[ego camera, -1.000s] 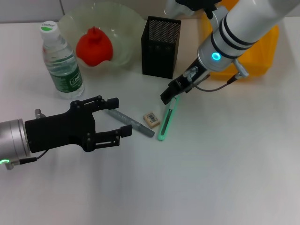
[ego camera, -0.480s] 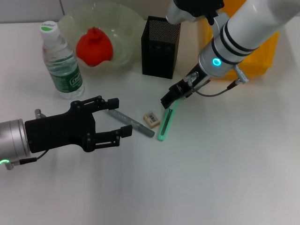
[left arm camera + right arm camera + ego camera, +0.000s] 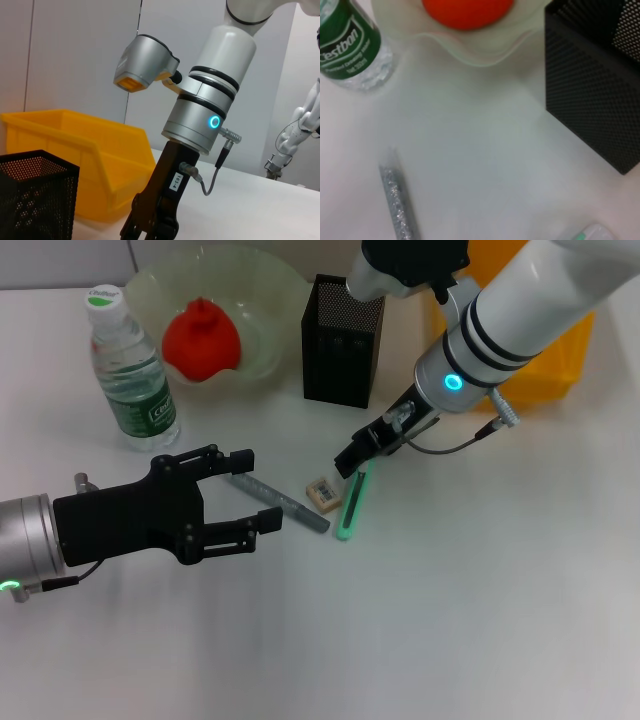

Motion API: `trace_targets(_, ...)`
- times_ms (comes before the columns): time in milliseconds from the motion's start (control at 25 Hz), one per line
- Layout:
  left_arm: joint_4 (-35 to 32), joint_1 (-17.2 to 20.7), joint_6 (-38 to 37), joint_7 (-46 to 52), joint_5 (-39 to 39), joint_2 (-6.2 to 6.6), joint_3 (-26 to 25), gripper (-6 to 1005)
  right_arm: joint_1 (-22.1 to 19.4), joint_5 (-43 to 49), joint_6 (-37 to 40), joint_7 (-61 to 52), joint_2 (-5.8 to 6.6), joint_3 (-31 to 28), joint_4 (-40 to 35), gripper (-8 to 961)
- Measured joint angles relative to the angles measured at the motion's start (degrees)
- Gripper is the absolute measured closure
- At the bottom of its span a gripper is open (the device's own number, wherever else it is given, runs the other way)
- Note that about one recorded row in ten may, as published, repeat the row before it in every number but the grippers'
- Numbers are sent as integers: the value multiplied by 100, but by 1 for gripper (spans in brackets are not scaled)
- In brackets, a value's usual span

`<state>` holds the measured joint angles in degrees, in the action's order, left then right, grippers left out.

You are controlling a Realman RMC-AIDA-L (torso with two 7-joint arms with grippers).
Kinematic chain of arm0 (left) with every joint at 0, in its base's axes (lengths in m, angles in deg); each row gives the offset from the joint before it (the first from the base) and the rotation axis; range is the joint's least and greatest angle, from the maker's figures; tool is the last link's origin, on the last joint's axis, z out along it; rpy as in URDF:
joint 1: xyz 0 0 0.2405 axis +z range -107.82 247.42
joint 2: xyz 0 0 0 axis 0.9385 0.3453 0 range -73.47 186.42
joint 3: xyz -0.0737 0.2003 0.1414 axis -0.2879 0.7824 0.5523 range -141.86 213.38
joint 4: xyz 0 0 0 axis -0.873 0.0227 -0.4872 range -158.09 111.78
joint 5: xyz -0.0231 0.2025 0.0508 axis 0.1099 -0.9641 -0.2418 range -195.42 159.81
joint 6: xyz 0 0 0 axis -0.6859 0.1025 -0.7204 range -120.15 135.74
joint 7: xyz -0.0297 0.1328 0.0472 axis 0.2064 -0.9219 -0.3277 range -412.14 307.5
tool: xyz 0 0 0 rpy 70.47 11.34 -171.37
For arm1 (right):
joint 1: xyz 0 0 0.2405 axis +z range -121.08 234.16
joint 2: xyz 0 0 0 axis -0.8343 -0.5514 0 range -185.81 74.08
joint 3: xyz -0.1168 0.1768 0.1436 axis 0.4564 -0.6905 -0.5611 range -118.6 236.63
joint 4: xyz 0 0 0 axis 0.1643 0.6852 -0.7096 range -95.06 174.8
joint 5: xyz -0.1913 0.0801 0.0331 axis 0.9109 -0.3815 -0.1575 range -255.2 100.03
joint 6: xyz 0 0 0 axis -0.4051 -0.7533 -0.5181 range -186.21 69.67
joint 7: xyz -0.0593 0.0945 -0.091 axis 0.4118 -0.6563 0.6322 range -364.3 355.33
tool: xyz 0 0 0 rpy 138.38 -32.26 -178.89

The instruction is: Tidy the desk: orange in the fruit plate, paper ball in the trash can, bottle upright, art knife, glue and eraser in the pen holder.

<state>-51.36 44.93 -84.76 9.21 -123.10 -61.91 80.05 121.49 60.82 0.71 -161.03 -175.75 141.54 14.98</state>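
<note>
The orange (image 3: 201,340) sits in the fruit plate (image 3: 268,300); the left end effector (image 3: 240,496) is released, right end effector's (image 3: 352,462) state unclear.

Left claw (image 3: 262,490) spread wide; right claw (image 3: 349,462) angled low.

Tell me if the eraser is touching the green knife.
Apart. In the head view a strip of bare white desk shows between the eraser and the green knife lying beside it.
</note>
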Motion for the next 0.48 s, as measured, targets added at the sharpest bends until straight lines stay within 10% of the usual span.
trace_targets(480, 0, -9, -8, 0, 3, 0, 0, 188, 0, -27, -84, 1, 1, 151, 10, 230)
